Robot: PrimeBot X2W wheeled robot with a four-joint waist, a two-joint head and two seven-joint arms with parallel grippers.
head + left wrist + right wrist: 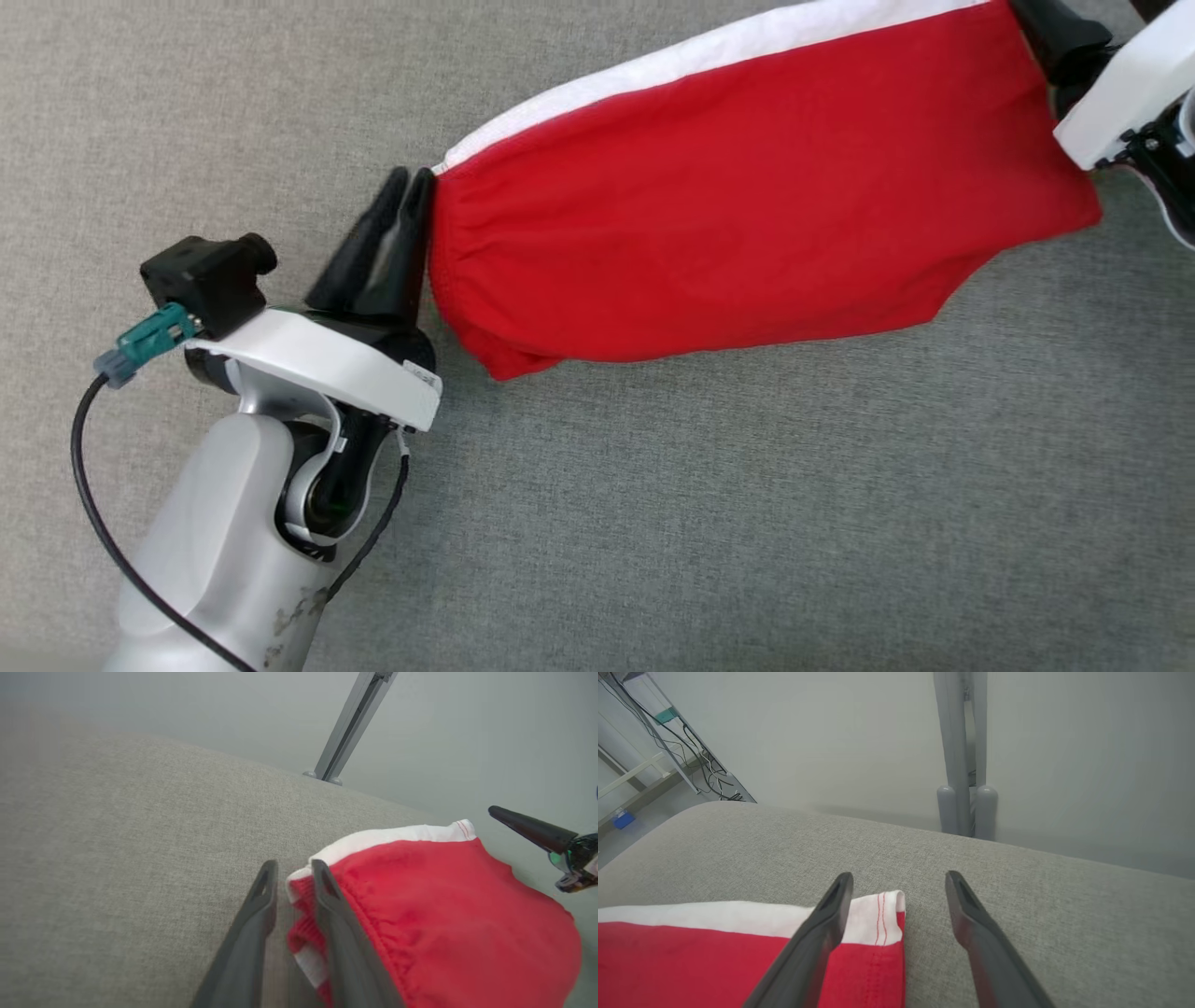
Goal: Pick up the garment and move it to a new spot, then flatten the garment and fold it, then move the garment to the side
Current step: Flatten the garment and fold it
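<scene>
The garment (747, 205) is red with a white band and lies folded in a long flat strip on the grey fabric surface (653, 513). My left gripper (411, 175) sits at its gathered left end. In the left wrist view the fingers (268, 891) stand slightly apart, with the waistband corner of the garment (444, 914) lying between them. My right gripper (900, 882) is wide open at the other end. One finger (831, 919) hovers over the stitched hem corner of the garment (691, 956), and nothing is gripped. In the head view my right gripper (1060, 37) sits at the top right.
The grey surface stretches wide on every side of the garment. Its far edge (1017, 847) drops off to a pale floor, where a grey metal stand (966, 788) rises. A rack with cables (668, 742) stands off to the far left.
</scene>
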